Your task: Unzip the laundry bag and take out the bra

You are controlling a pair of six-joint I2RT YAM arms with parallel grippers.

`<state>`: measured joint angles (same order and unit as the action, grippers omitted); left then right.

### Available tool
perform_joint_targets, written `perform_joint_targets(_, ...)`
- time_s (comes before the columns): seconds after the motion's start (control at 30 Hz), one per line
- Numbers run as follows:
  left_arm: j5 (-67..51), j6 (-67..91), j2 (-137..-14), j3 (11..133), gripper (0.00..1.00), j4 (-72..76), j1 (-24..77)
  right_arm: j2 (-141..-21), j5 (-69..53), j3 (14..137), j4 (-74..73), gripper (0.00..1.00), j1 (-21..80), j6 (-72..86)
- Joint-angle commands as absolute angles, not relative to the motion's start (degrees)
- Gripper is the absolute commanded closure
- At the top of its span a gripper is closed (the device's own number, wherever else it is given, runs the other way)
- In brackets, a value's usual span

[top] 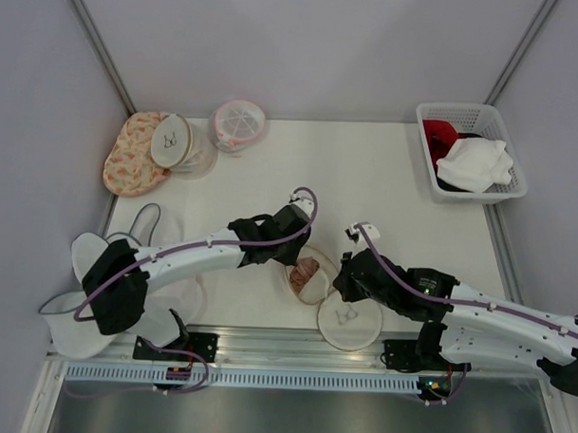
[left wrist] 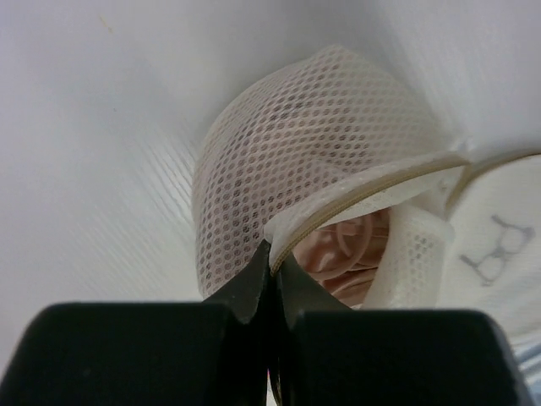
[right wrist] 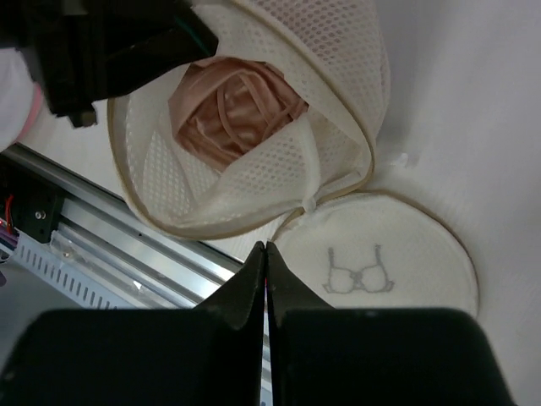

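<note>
Laundry bag (top: 350, 325) open, lid near-right, bra (top: 305, 271) inside | left hand (left wrist: 269, 254) clamps rim (left wrist: 380, 182) | right hand (right wrist: 266, 247) together

We see a white table (top: 366, 181) carrying the opened laundry bag (top: 347, 323) at its near edge. Far left lie an orange floral bag (top: 129, 163), a flat round mesh case (top: 172, 141) and a pink-trimmed domed bag (top: 239, 125). A white basket (top: 452, 109) sits far right.
</note>
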<state>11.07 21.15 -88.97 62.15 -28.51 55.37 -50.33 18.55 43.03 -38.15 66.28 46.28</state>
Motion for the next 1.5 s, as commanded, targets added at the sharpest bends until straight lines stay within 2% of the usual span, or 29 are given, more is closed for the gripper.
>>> perform_joint_targets(0.0,12.0,41.0,-78.6,53.3,0.98,-20.3,55.5,-54.4,17.6,42.1,-25.3,1.0,66.6,43.1)
perform_joint_targets(0.23,8.9,60.7,-62.9,34.4,0.98,-2.0,55.3,-62.2,14.2,41.7,-12.2,1.0,66.3,41.3)
perform_joint_targets(0.3,8.5,62.7,-60.3,30.7,0.98,1.5,55.4,-64.6,12.2,41.6,-9.9,0.74,65.8,41.5)
perform_joint_targets(0.37,9.0,65.1,-58.0,27.8,0.98,3.1,55.5,-67.1,10.6,41.4,-7.0,0.62,65.6,41.7)
perform_joint_targets(0.47,10.4,68.1,-54.9,23.6,0.98,4.4,55.5,-70.7,7.7,41.4,-3.7,0.49,65.3,42.5)
perform_joint_targets(0.6,13.6,70.8,-46.8,19.8,0.98,4.0,55.4,-75.2,5.5,41.7,-1.5,0.44,65.4,43.9)
perform_joint_targets(0.83,18.4,72.9,-37.7,17.8,0.98,-2.7,55.5,-81.1,4.1,42.6,2.9,0.48,65.4,43.6)
perform_joint_targets(1.17,16.1,75.1,-37.8,15.9,0.98,-2.8,55.4,-93.0,0.3,47.1,9.7,0.49,65.4,42.2)
perform_joint_targets(1.23,16.3,75.3,-37.1,15.6,0.98,-2.9,55.4,-94.6,0.2,48.2,10.4,0.57,65.4,42.2)
perform_joint_targets(1.27,16.3,75.4,-36.7,15.2,0.98,-2.9,55.4,-95.9,0.3,48.7,10.1,0.69,65.3,42.2)
perform_joint_targets(1.3,16.3,75.5,-36.1,15.1,0.98,-3.3,55.4,-96.3,0.3,49.6,9.2,0.75,65.3,42.0)
perform_joint_targets(1.33,16.5,75.4,-35.8,15.0,0.98,-3.7,55.5,-96.6,0.3,49.7,8.7,0.9,65.4,41.8)
perform_joint_targets(1.37,16.7,75.4,-35.4,15.0,0.98,-4.0,55.4,-96.2,0.6,49.7,8.2,0.98,65.3,41.6)
perform_joint_targets(1.47,17.5,75.4,-33.8,15.0,0.98,-6.1,55.4,-92.4,3.1,49.5,4.4,0.99,65.3,40.4)
